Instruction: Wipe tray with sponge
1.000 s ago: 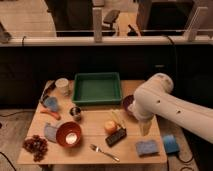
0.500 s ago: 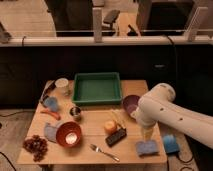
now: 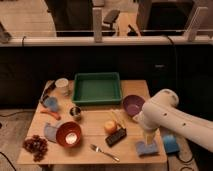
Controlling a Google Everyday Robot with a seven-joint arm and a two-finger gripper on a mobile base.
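The robot's hand [image 3: 149, 137] hung well above the flat blue sponge [image 3: 146, 149], near the front right corner of the wooden desk [image 3: 93, 125]. I could not tell if the hand was spread or pressed together. The deep green plastic tray [image 3: 97, 89] sat at the back, well apart. This looked like the grabbing step. Next, the hand would need to drop and pinch the sponge.

The hand [image 3: 150, 136] hung over the near right corner of a pale wooden counter [image 3: 94, 129]. Beyond the hand, past the counter's far edge, stood a dark panel wall [image 3: 150, 65]. It was capped by a light rail [image 3: 60, 41] carrying upright posts [image 3: 97, 22]. Farther back, up and left of the hand, an office chair [image 3: 111, 17] sat on a tan floor [image 3: 30, 15] under dim, warm light.
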